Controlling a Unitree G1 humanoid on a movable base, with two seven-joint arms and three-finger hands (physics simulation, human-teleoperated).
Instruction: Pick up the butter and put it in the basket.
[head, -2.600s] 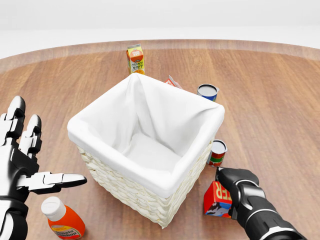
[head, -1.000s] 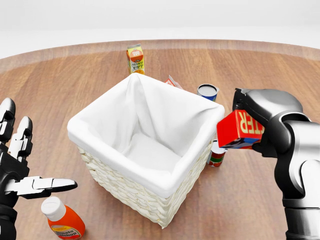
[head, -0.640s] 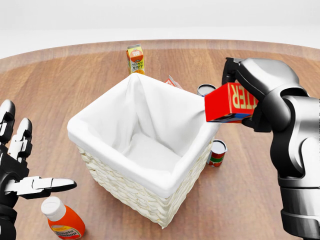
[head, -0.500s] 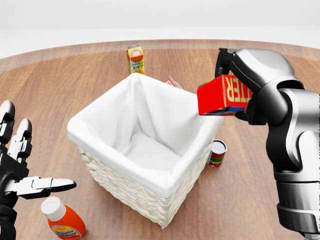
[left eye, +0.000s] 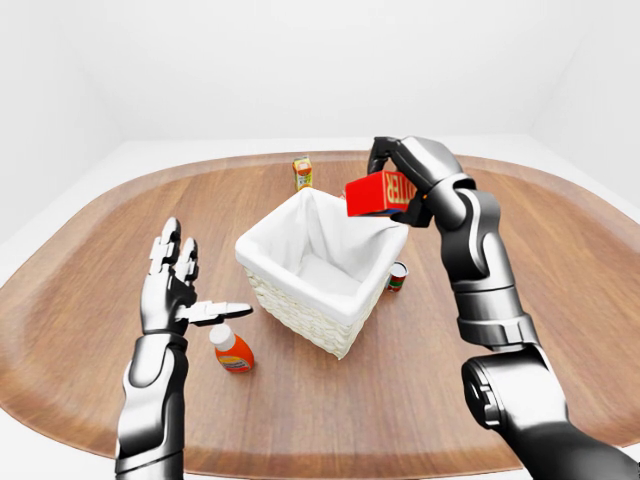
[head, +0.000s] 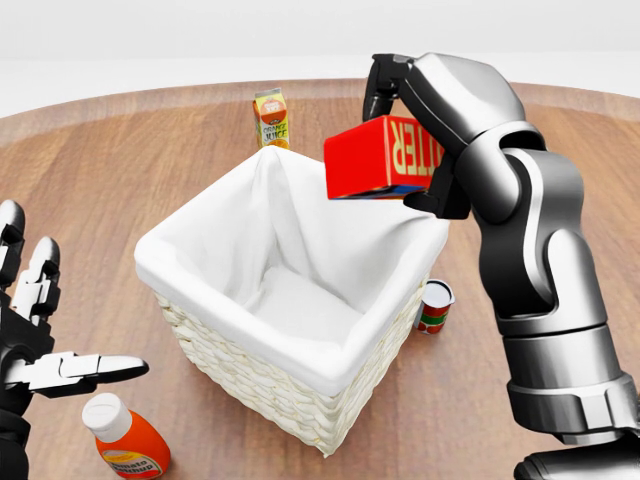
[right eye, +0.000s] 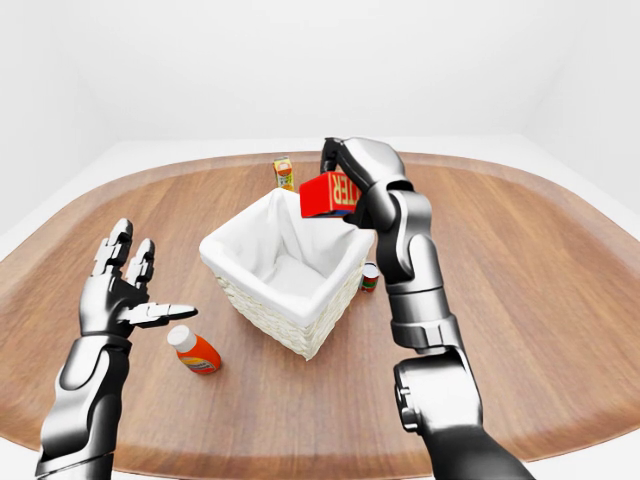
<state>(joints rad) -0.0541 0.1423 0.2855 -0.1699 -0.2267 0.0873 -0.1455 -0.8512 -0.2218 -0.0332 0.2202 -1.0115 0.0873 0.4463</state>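
Pickup's done: the right hand (head: 405, 110) grips the red butter box (head: 384, 157) over the lined basket's (head: 235, 340) rim. Only the drop is left; the left hand (head: 30, 335) hangs open, empty.

Right hand (head: 415, 120) carried butter (head: 385, 157) over basket (head: 200, 250).

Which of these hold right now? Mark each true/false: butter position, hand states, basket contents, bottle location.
1. The right robot hand grips the butter above the basket rim. True.
2. The butter already lies inside the basket. False: it is held in the air over the basket's far corner.
3. The left robot hand is open and holds nothing. True.
4. The orange bottle sits in the basket. False: it lies on the table near the left robot hand.
5. The basket's white lining shows nothing inside. True.
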